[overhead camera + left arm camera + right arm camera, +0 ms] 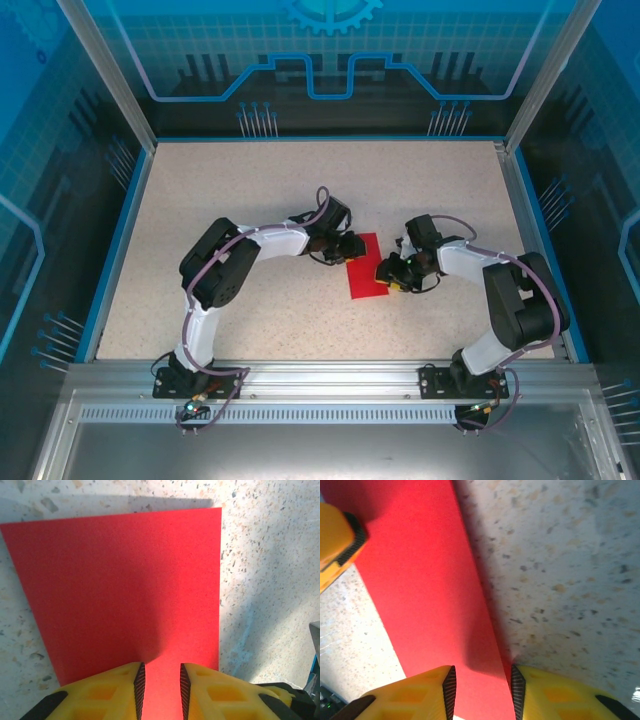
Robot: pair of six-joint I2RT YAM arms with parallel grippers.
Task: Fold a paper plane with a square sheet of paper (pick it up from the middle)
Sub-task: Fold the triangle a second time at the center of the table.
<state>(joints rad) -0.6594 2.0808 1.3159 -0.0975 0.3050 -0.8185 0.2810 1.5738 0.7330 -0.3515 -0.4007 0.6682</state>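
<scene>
The square sheet of paper (364, 270) lies bright red on the speckled table between both arms. My left gripper (349, 250) stands over its upper left edge. In the left wrist view the sheet (120, 580) spreads flat ahead, and the left gripper (160, 672) is open, a narrow gap of red paper showing between its yellow fingers. My right gripper (388, 272) is at the sheet's right edge. In the right wrist view the right gripper (481, 677) is open and straddles that edge of the sheet (420, 570), which casts a shadow on the table. The left gripper's finger (337, 540) shows beyond.
The speckled table (250, 180) has a blue rim and is enclosed by clear panels with metal posts. Open tabletop lies behind and to either side of the sheet. The arm bases sit on the metal rail (320, 375) at the near edge.
</scene>
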